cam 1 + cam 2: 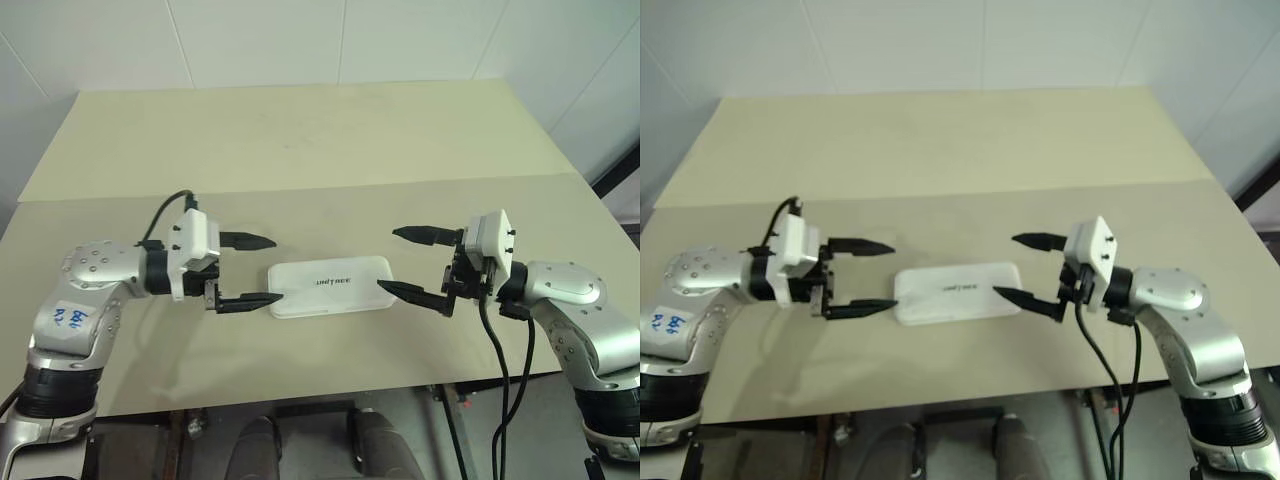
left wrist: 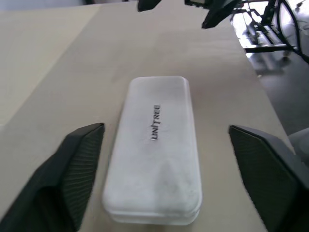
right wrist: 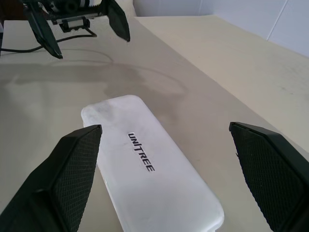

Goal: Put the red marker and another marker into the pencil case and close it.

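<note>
Setting: we judged it a robot test lab, seeing a bare beige desk [image 1: 300, 130], plain white panelled walls [image 1: 260, 40] and loose black cables [image 1: 490, 340].

The shut pencil case [image 1: 331, 286] hides its contents.

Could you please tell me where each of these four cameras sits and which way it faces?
Left eye view: on the head, looking down at the table; both arms show.
Right eye view: same scene, beside it.
Left wrist view: along the open left gripper at the closed pencil case.
Right wrist view: along the open right gripper.
All share the case.
</note>
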You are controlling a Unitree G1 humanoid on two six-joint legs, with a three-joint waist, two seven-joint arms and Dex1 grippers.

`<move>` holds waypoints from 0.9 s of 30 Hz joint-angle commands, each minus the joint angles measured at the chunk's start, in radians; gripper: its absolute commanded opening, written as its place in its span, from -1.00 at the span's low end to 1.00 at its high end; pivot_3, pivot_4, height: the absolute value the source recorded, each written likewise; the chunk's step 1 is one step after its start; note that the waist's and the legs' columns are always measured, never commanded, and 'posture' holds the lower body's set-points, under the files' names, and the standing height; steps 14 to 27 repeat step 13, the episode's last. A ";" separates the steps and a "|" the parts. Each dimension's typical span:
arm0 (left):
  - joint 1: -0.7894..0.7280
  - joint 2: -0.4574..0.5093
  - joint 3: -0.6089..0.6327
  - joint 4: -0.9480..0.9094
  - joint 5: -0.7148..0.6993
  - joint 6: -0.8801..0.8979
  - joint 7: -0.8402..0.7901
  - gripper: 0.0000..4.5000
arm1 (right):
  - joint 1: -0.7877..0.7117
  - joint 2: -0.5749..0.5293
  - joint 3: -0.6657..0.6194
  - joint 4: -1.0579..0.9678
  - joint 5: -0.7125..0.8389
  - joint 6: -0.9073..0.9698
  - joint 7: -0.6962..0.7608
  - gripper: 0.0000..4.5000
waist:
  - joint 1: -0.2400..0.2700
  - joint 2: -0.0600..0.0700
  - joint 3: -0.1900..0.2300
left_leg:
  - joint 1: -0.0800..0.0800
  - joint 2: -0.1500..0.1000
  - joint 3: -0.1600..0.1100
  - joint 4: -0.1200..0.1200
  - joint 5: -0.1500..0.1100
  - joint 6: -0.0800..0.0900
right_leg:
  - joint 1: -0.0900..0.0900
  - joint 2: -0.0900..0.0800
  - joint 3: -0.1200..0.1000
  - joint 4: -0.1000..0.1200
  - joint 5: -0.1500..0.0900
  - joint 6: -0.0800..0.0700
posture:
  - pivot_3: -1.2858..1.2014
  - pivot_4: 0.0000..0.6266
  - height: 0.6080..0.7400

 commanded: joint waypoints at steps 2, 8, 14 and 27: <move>0.048 0.009 0.026 -0.070 -0.016 -0.021 0.036 0.99 | -0.047 -0.002 -0.026 0.014 -0.005 -0.051 0.024 1.00 | -0.002 0.000 0.000 | 0.000 0.000 0.000 0.000 0.000 0.000 | 0.000 0.000 0.000 0.000 0.000 0.000 | 0.03 -0.52 1.00; 0.020 0.000 0.015 -0.054 -0.025 -0.033 0.053 0.99 | -0.057 -0.023 -0.025 0.026 -0.004 -0.050 0.072 1.00 | 0.000 0.000 0.000 | 0.000 0.000 0.000 -0.001 0.000 0.000 | 0.000 0.000 0.000 0.000 0.000 0.000 | 0.03 -0.52 1.00; 0.004 0.000 0.015 -0.054 -0.027 -0.033 0.068 0.99 | -0.079 -0.011 -0.007 0.056 -0.022 -0.063 0.088 1.00 | 0.000 0.000 0.000 | 0.000 0.000 0.000 -0.001 0.000 0.000 | 0.000 0.000 0.000 0.000 0.000 0.000 | 0.03 -0.52 1.00; 0.004 0.000 0.015 -0.054 -0.027 -0.033 0.068 0.99 | -0.079 -0.011 -0.007 0.056 -0.022 -0.063 0.088 1.00 | 0.000 0.000 0.000 | 0.000 0.000 0.000 -0.001 0.000 0.000 | 0.000 0.000 0.000 0.000 0.000 0.000 | 0.03 -0.52 1.00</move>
